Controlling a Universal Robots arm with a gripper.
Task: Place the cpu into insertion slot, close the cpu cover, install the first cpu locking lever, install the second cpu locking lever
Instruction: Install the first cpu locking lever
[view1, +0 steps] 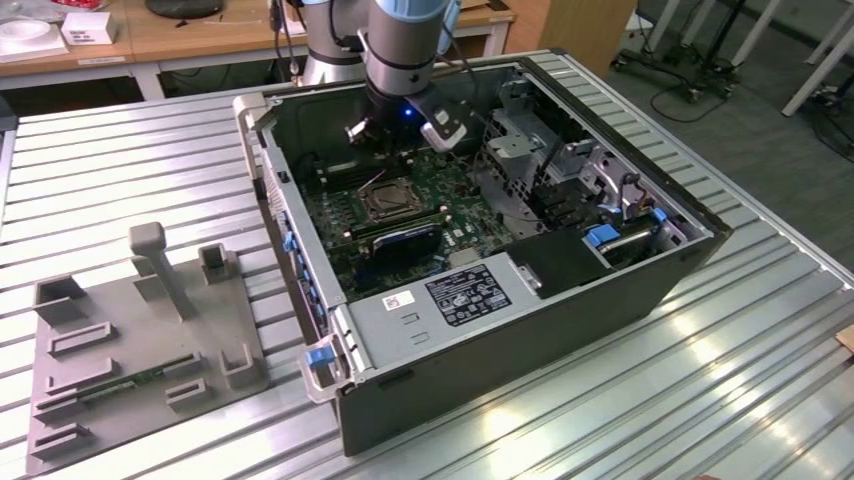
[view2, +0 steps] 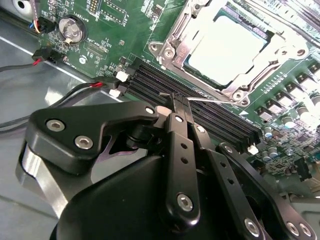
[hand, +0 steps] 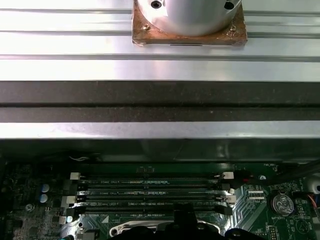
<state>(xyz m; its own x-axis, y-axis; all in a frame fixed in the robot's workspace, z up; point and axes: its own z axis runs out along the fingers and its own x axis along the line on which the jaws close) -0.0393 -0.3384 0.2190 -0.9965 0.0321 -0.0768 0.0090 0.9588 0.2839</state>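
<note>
Cpu (view2: 225, 50) seated in the slot (view2: 157, 48), cover (view2: 235, 86) looks down over it. Gripper (view2: 176, 102) closed right up, seemingly empty, tip against a lever (view2: 215, 101) beside the memory slots (view2: 210, 114); levers seemingly not yet latched

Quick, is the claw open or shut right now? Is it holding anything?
Claw: shut, its tip at the thin metal lever beside the covered cpu; whether it pinches the lever cannot be told.

Pale silvery cpu (view2: 227, 50), silvery metal cpu cover (view2: 171, 41), green motherboard (view2: 135, 30), black memory slots (view2: 150, 75), black gripper (view2: 176, 101).
</note>
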